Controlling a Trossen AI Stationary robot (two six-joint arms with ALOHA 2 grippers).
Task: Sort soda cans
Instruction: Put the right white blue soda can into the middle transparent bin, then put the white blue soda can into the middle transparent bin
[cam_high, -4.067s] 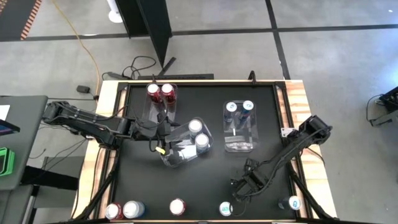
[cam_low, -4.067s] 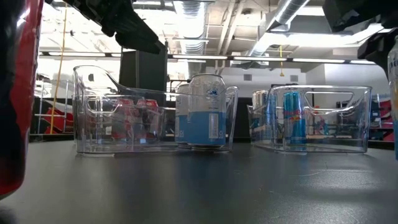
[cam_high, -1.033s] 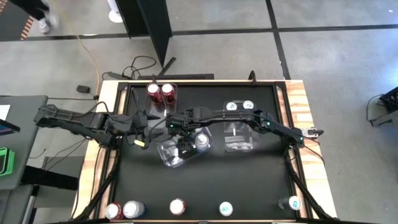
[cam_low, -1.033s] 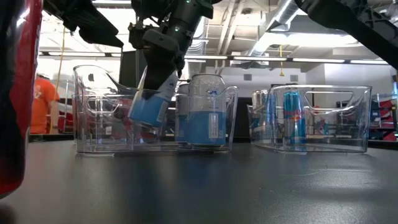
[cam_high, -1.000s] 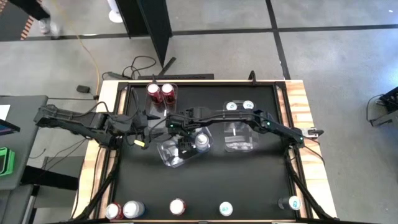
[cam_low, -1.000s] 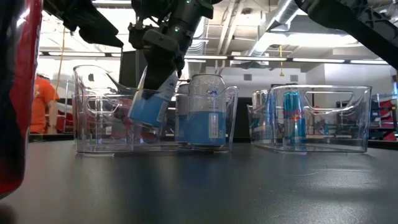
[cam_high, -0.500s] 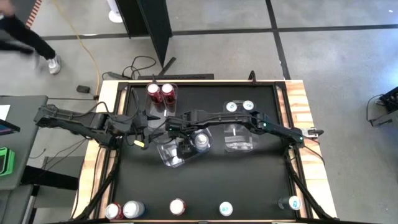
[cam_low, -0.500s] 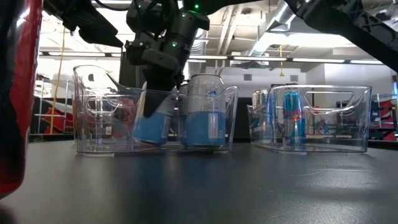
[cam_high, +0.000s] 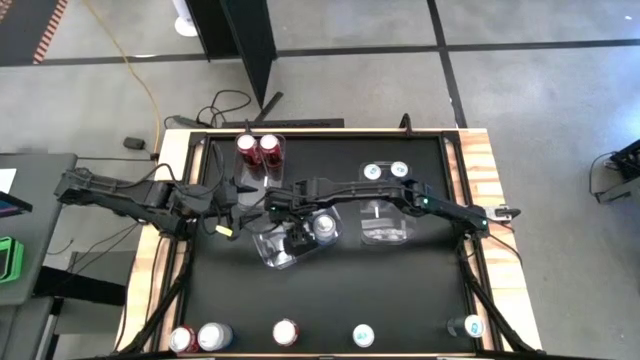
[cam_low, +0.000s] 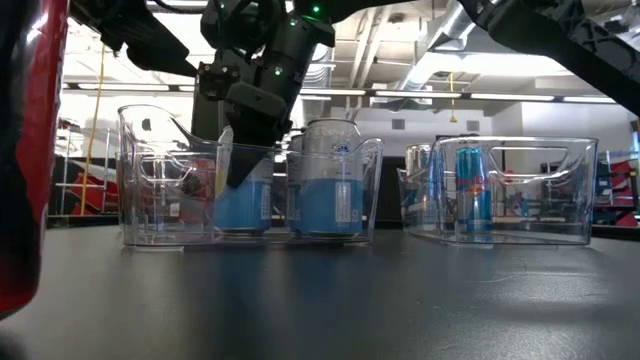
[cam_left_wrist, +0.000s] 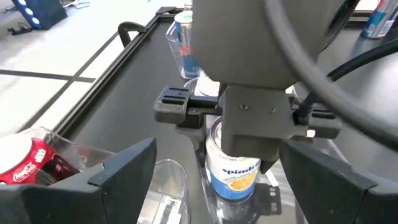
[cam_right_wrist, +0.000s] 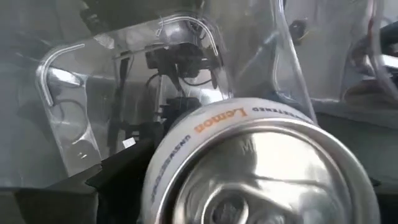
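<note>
A silver-white and light-blue soda can (cam_low: 245, 205) stands upright on the floor of the clear middle bin (cam_high: 275, 250), beside a second such can (cam_high: 325, 225). My right gripper (cam_high: 298, 235) reaches in from the right and points down over the first can's silver top (cam_right_wrist: 261, 180). It is open, with a finger on either side of the can (cam_left_wrist: 233, 174). My left gripper (cam_high: 235, 197) stands open just above the bin's left end. Two red cans (cam_high: 258, 148) stand in the far-left bin, and two dark blue cans (cam_high: 386, 171) in the right bin (cam_high: 385, 225).
Several more cans stand along the near edge: a red one (cam_high: 182, 338), a silver one (cam_high: 213, 335), another red one (cam_high: 286, 332), one at the middle (cam_high: 363, 335) and a blue one (cam_high: 470, 325). A red can (cam_low: 25, 150) looms close at the low view's left.
My right gripper has sunk a little into the middle bin. The light-blue can, which leaned under it a second ago, has come upright and now stands on the bin's floor beside the other can.
</note>
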